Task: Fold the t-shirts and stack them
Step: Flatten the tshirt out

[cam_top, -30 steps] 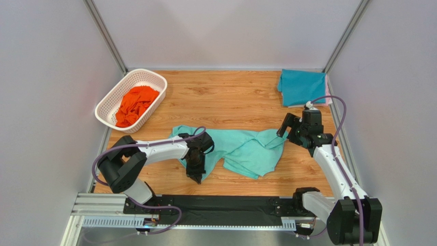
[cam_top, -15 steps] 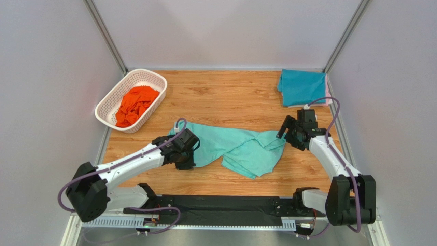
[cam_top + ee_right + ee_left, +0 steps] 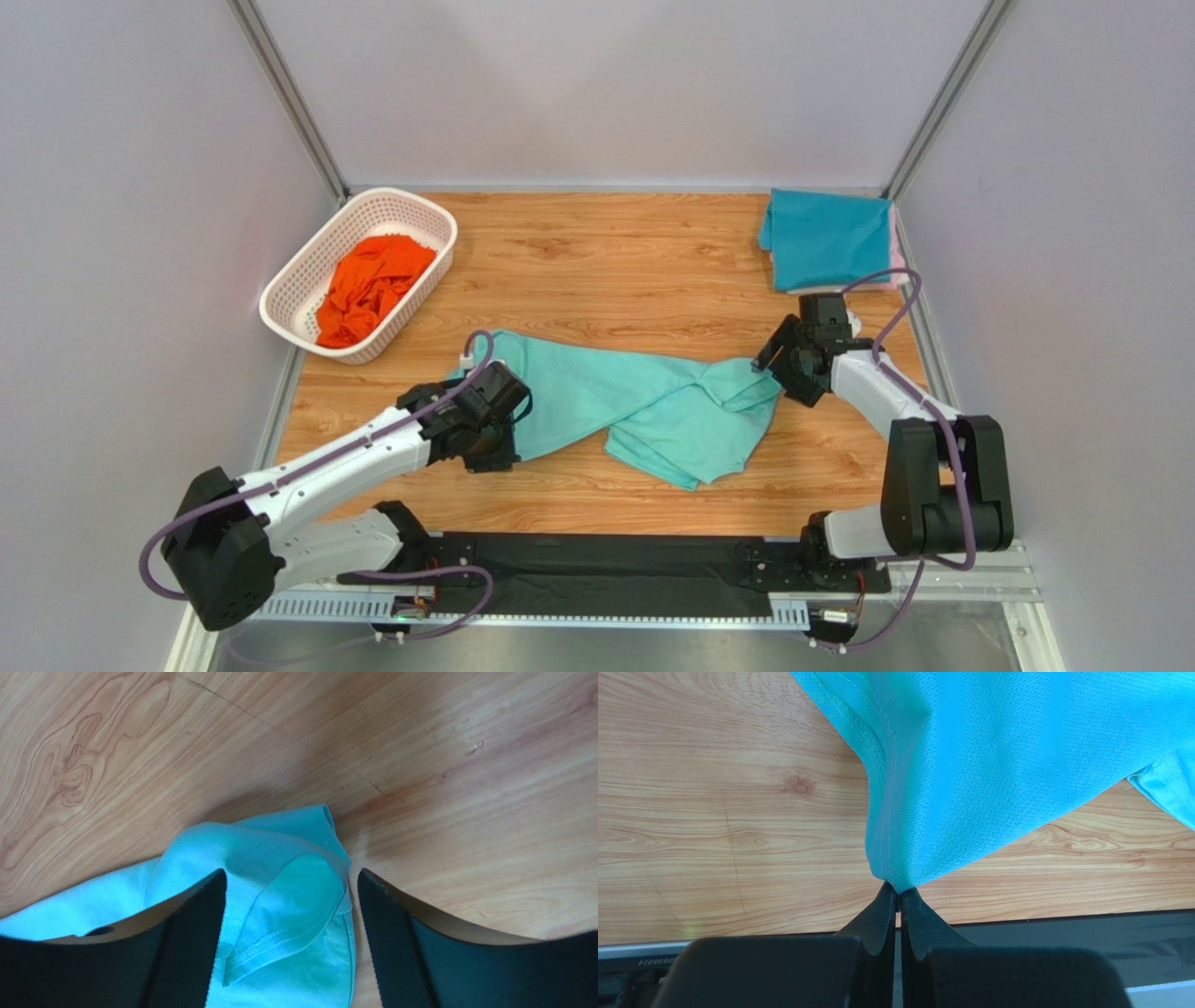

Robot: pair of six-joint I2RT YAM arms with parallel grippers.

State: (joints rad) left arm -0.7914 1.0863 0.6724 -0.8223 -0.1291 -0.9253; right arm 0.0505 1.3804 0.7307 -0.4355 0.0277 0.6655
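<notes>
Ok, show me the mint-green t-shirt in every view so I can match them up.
Top external: the mint-green t-shirt lies crumpled mid-table, reaching from one gripper to the other.
Left wrist: it fills the upper right, one corner pinched in the shut left gripper.
Right wrist: a hemmed fold sits lower centre, between the open fingers of the right gripper.
Shared landmark: the wood-grain tabletop under the shirt in all three.
</notes>
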